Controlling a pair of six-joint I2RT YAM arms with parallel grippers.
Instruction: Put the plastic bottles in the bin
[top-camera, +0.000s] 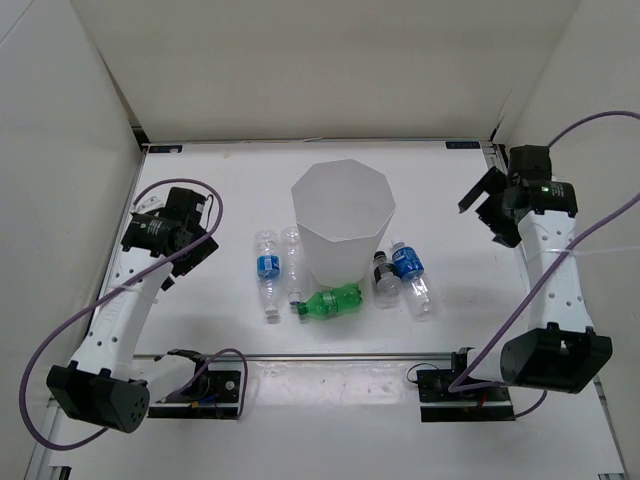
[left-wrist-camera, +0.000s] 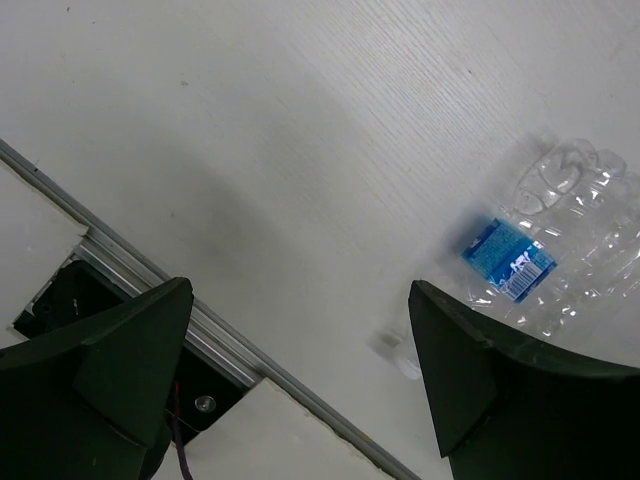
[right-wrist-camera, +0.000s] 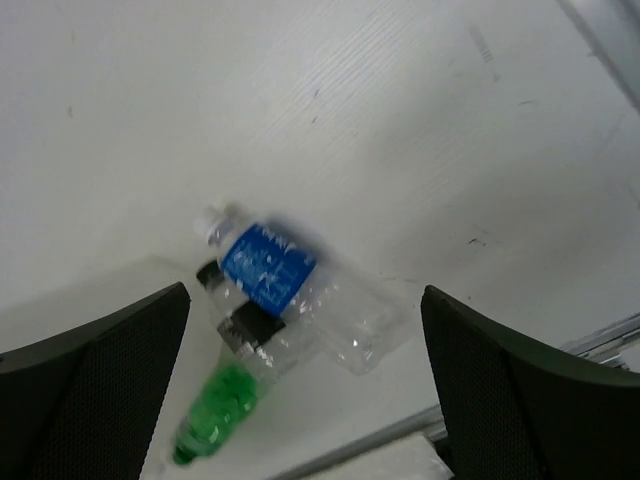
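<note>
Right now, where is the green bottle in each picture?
Top external: the green bottle lies near the middle, just in front of the bin.
Left wrist: not in it.
Right wrist: lower left, blurry.
Shared landmark: the dark-labelled bottle beside it, in the top and right wrist views.

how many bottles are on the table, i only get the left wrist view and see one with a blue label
Observer: Five, all lying on the table by the bin. Yours is the blue-labelled bottle to its left.
Operator: is any in the bin yet
Observer: None shows inside it from the top camera.
Operator: what about the right gripper
Observer: The right gripper is open and holds nothing, off to the bin's right.
</note>
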